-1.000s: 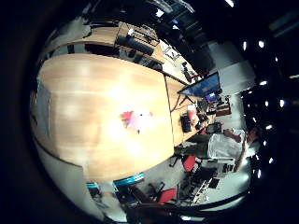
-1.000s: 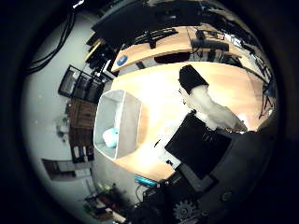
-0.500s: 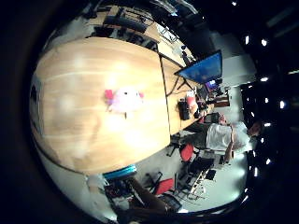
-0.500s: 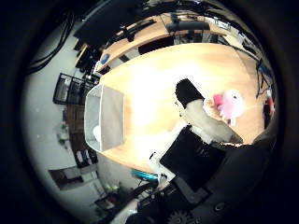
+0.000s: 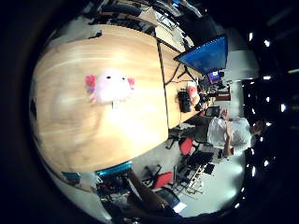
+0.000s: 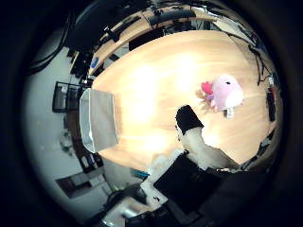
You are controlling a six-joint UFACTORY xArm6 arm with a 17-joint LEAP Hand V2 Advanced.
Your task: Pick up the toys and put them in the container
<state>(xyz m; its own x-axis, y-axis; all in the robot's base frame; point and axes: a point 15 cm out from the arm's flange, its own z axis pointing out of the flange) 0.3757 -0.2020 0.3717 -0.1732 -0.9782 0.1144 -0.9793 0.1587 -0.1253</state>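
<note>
Toy [image 5: 110, 87] on the table [image 5: 93, 135] looms larger than before; hand [image 6: 194, 142] uncurled, holding nothing.

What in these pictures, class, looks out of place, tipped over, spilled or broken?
Nothing stands out. The pink plush toy lies alone on the wooden table, outside the container, which sits at the table's edge. That is simply the task not yet done. Nothing is spilled or visibly damaged.

Bare wood lies all round the pink toy [image 5: 111, 87] on the table [image 6: 156, 80], so it can be reached from any side. The container [image 6: 98, 120] sits at one table edge, well apart from the toy, with open tabletop between them.
</note>
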